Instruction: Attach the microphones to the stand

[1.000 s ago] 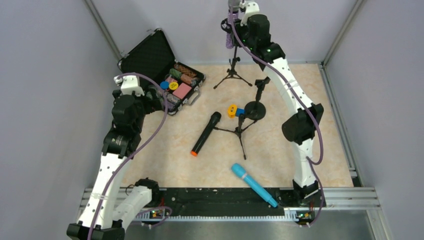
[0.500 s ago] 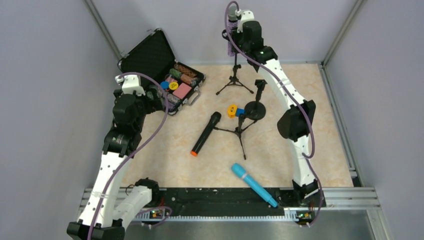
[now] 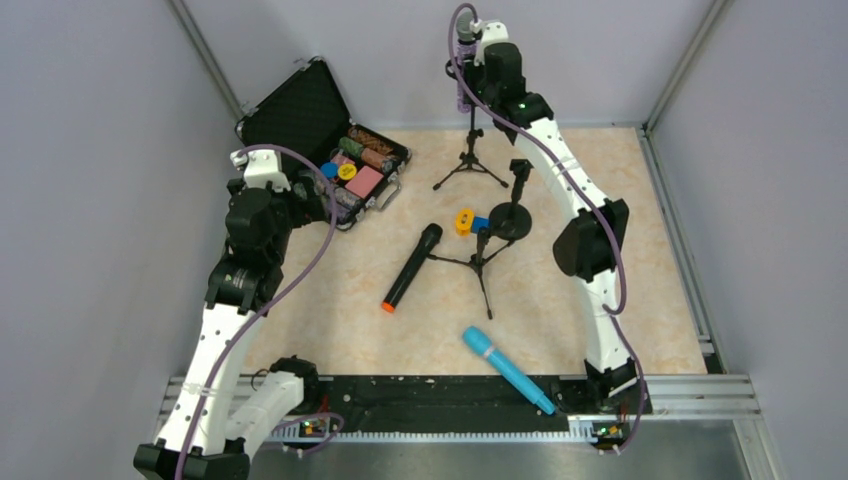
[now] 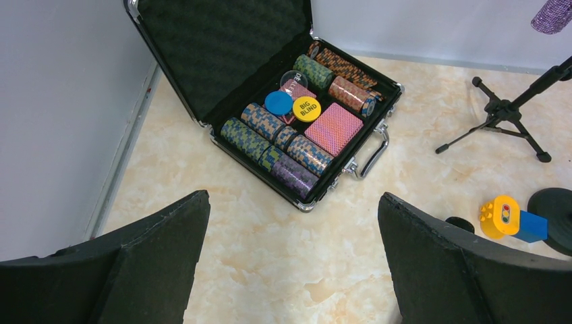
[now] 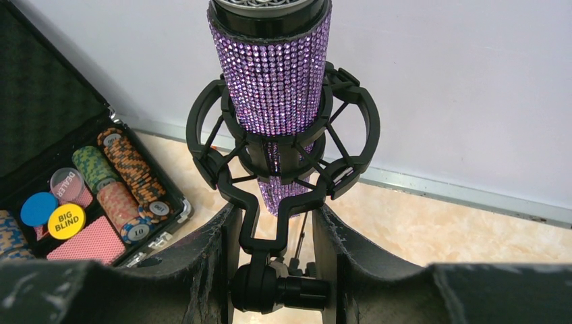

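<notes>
Microphones sat in three places when I checked the feeds. The purple glitter microphone [image 5: 276, 74] stood upright with its silver grille on top, seated in the black shock mount [image 5: 283, 158] of the tall tripod stand [image 3: 468, 160], to the right of the open poker chip case [image 3: 320, 140] and close to the back wall.

My right end effector [image 5: 274, 212] was at that mount, one finger on each side of its lower stem and swivel joint. From the wrist view I could not tell whether the pads were pressing on the joint or only flanking it.

The black microphone [image 3: 411, 267] lay flat on the counter [image 3: 330, 310], nearer to me than the case and to its right, with its orange end pointing toward the arm bases. Its other end was just beside a leg of the low tripod stand [image 3: 483, 258]. The light-blue microphone [image 3: 507, 370] lay well apart from the case, far to its right and at the near edge, with one end over the black rail.

My left end effector [image 4: 290, 270] hung just on the near side of the case, fingers spread wide with nothing between them. A yellow and blue toy block [image 4: 504, 217] rested right of the case, touching the round-base stand [image 3: 514, 215].
</notes>
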`<state>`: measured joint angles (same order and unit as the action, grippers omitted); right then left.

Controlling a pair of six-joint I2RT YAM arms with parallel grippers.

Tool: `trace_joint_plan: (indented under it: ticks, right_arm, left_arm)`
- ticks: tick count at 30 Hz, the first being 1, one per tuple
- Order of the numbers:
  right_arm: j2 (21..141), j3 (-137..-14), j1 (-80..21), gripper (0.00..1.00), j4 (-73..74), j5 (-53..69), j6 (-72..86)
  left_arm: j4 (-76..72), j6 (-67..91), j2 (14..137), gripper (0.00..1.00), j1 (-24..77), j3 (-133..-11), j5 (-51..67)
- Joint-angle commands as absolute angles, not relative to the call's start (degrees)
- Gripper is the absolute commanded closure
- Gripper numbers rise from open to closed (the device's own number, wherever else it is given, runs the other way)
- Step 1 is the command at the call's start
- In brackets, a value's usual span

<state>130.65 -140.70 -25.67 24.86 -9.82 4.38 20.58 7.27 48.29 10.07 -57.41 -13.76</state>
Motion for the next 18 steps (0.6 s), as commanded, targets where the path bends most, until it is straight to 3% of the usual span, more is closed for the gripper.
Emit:
trace_joint_plan:
  ticks: [1,6,13,18]
  right_arm:
    - [130.84,-144.3,-25.86,1.0,18.91,-7.87,2.93]
    - [131.7,-144.22,-25.46,0.98,18.7,-7.17,2.96]
    - [132.51,-143.68,-25.14,0.66,18.26,-6.65,3.26]
    - [132.39,-143.2,-24.88,0.59,17.85,-7.52,3.51]
  left_arm:
    - [18.53,6.5,47.99,0.01,9.76,-58.18,-13.65]
    - [18.63,6.42,47.73,0.01,9.76,-58.18,-13.44]
    - [18.54,6.37,47.77,0.01,9.76,-57.99,-13.62]
    - [18.54,6.16,47.9,0.01,9.76,-57.92,-13.51]
